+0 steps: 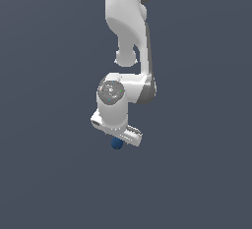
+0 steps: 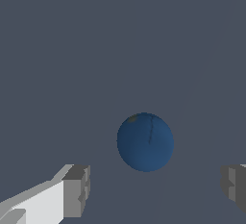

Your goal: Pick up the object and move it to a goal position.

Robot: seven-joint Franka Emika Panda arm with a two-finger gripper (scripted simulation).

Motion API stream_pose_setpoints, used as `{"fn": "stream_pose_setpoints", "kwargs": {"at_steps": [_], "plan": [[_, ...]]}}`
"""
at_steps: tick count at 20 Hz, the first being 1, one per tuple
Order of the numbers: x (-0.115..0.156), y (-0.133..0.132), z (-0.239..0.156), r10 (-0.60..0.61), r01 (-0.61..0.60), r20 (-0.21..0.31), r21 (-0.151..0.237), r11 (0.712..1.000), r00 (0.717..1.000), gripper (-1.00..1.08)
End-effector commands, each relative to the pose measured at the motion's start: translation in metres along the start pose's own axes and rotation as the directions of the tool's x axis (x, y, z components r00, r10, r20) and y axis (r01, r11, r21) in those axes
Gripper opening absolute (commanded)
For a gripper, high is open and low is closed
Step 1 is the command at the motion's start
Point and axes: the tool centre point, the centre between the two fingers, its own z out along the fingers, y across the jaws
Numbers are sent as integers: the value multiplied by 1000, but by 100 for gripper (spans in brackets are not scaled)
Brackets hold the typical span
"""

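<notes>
**Blue ball waits between spread fingers**

Blue and smooth, the ball (image 2: pixel 145 142) shows a plain dark skin with only a faint seam line and a small discoloured patch near one edge. It looks rigid and probably light, but a curved, matte surface like this is likely to slip or roll away if pinched off-centre. The best hold, by my judgement, is across its widest part, one pad on each opposite side.

In the exterior view the ball (image 1: pixel 116 144) sits directly under the white gripper (image 1: pixel 118 135), partly hidden by it, on the plain grey ground. The wrist view shows the gripper (image 2: pixel 156 189) spread wide, its fingers (image 2: pixel 77 190) well clear of the ball on either side and not touching it.
</notes>
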Motion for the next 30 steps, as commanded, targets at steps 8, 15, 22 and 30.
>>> {"fn": "stream_pose_setpoints", "kwargs": {"at_steps": [8,15,22,30], "plan": [[5,2,8,23,-23,-4,-1,1000,1000,100],[5,2,41,26,-26,-5,-1,1000,1000,100],[6,1,55,27,-27,-6,-1,1000,1000,100],[6,1,55,27,-27,-6,-1,1000,1000,-100]]}}
